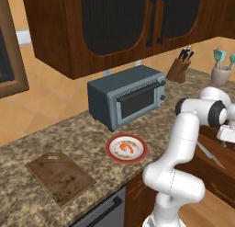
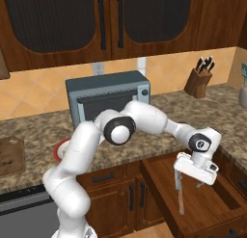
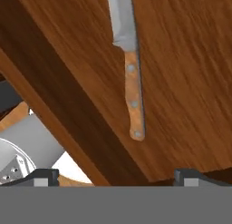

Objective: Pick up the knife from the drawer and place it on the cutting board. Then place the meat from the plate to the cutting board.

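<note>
Spread wide and gripping nothing: two-finger gripper (image 2: 189, 180), poised over the wide reddish-brown wooden drawer (image 2: 212, 205) pulled open below the speckled granite counter (image 1: 82, 129). Flat on the drawer's lighter floor: long steel-bladed knife with brown riveted wooden handle (image 3: 132, 89), apart from both dark fingertips (image 3: 43, 175) in the hand view, near the drawer's dark side wall. On the counter in the left base view: round red-rimmed white plate (image 1: 114, 155) carrying the small curled orange-pink meat (image 1: 126, 148), dark mottled rectangular cutting board (image 1: 59, 177) well to its left, grey-blue toaster oven (image 1: 126, 96) just behind, wooden knife block (image 1: 179, 69) and cup of teal utensils (image 1: 221, 70) further right. From the right base view, plate mostly hidden behind the white arm.
</note>
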